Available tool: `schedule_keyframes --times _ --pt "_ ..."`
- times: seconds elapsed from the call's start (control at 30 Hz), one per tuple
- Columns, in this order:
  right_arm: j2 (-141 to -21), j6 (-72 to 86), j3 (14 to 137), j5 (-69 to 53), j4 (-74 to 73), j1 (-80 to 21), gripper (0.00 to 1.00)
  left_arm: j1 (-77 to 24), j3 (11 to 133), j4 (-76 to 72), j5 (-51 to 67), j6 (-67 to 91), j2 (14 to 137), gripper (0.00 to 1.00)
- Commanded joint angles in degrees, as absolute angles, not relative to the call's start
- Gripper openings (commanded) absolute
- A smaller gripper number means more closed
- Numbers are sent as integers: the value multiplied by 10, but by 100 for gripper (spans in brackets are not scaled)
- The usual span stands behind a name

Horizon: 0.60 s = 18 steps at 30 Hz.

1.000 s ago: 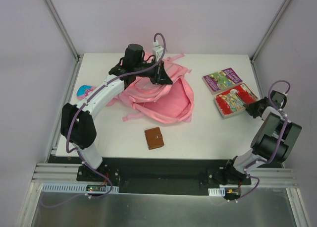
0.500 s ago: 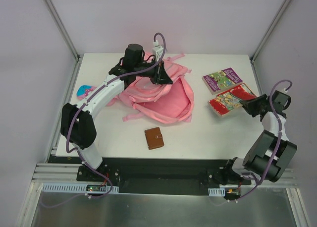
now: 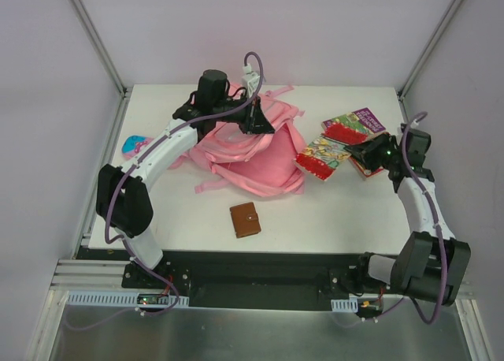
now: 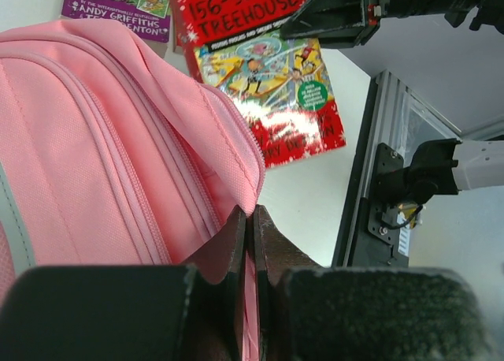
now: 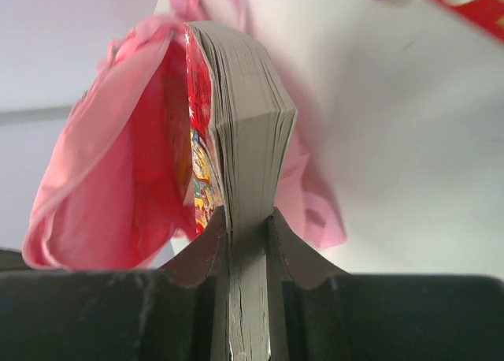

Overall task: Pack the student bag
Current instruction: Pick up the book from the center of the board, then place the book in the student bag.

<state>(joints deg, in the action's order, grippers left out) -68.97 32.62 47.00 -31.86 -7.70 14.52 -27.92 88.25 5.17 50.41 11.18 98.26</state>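
The student bag (image 3: 260, 160), a pink backpack, lies mid-table with its mouth facing right. My left gripper (image 3: 261, 126) is shut on the fabric rim of that opening (image 4: 253, 213) and holds it up. My right gripper (image 3: 356, 150) is shut on the page edge of a red picture-cover book (image 3: 321, 156), carried flat above the table just right of the bag. In the right wrist view the book (image 5: 248, 101) stands between the fingers (image 5: 248, 215), its front end at the bag's open mouth (image 5: 102, 180). From the left wrist the same book (image 4: 276, 85) shows beyond the bag (image 4: 102, 140).
A purple book (image 3: 366, 118) and another red book (image 3: 343, 131) lie at the back right. A brown wallet (image 3: 245, 219) sits near the front edge. A small blue-and-pink pencil case (image 3: 136, 144) is at the far left. Frame posts stand at the table corners.
My right arm has lifted the red book off the table and carried it left toward the bag's opening. The left arm and bag have stayed still.
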Motion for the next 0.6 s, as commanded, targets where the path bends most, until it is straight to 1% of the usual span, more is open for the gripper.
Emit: schedule_keyframes --times 0.0,0.07,0.17,0.27,0.57 --pt "-722 371 528 -378 -3 84 1 -280 909 1 513 112 928 0" --pt "-747 365 544 -405 -3 58 1 -280 909 2 518 112 921 0" --pt "-787 381 559 -427 54 27 1 -280 902 1 527 112 911 0" --pt "-845 382 589 -460 61 1 1 -279 891 2 527 113 900 0" --pt "-935 377 656 -458 59 -76 1 -278 880 3 509 111 877 0"
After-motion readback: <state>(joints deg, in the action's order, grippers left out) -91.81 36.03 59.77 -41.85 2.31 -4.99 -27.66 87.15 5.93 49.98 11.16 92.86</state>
